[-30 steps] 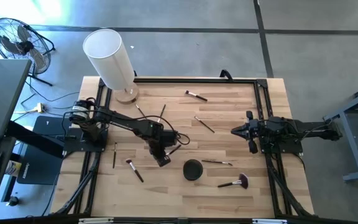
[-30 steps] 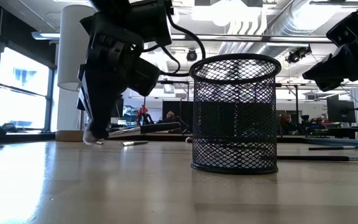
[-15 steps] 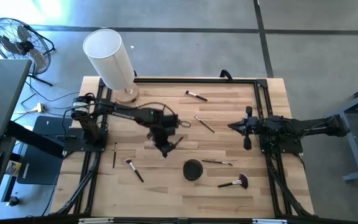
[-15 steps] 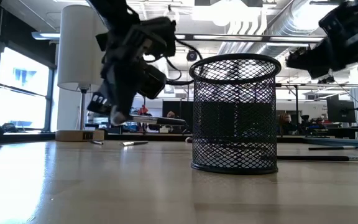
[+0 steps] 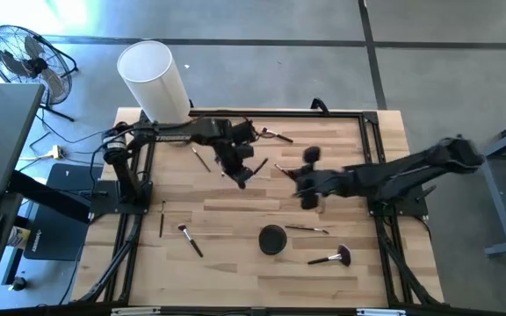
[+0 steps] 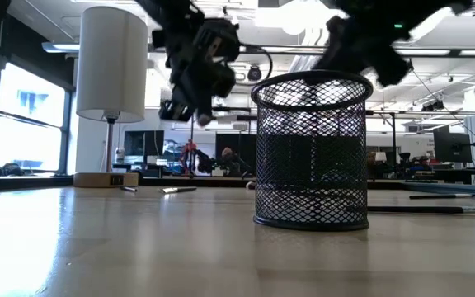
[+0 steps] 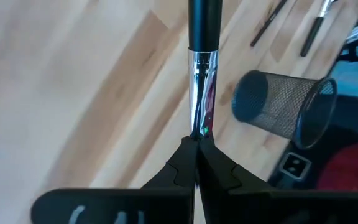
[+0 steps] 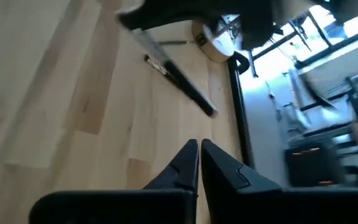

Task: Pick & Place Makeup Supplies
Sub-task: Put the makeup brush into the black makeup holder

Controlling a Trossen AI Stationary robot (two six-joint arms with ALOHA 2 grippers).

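My left gripper (image 5: pixel 240 168) hovers over the table's far middle, shut on a makeup brush (image 7: pixel 201 74) with a silver ferrule and a black shaft. My right gripper (image 5: pixel 295 179) reaches in from the right toward the table's middle, shut and empty (image 8: pixel 199 149). Loose brushes lie flat on the wood: one near the far edge (image 5: pixel 277 134), one just beside the right gripper (image 5: pixel 288 174), one left of the left gripper (image 5: pixel 198 156), two near the left side (image 5: pixel 161 218) (image 5: pixel 189 239), and one with a fluffy reddish head (image 5: pixel 330 257). The black mesh cup (image 5: pixel 272 239) stands near the front. My left gripper pinches the brush between its two fingers at the end of the silver ferrule (image 7: pixel 199 127). The brush runs out sideways from the fingertips, across the fingers. It is lifted clear of the table, with its black shaft (image 7: pixel 204 25) pointing away from the gripper.
A big white cylinder (image 5: pixel 154 83) on a wooden base stands at the far left corner. Another brush (image 5: pixel 306 229) lies right of the mesh cup (image 6: pixel 312 153). A black frame rail runs along the table's far edge (image 5: pixel 271 112). Bare wood lies between the cup and the near edge.
My left gripper rose from the tabletop left of the mesh cup, carrying the brush up and toward the far edge, and kept pointing mostly down. My right gripper swung from the table's right side leftward to the middle.
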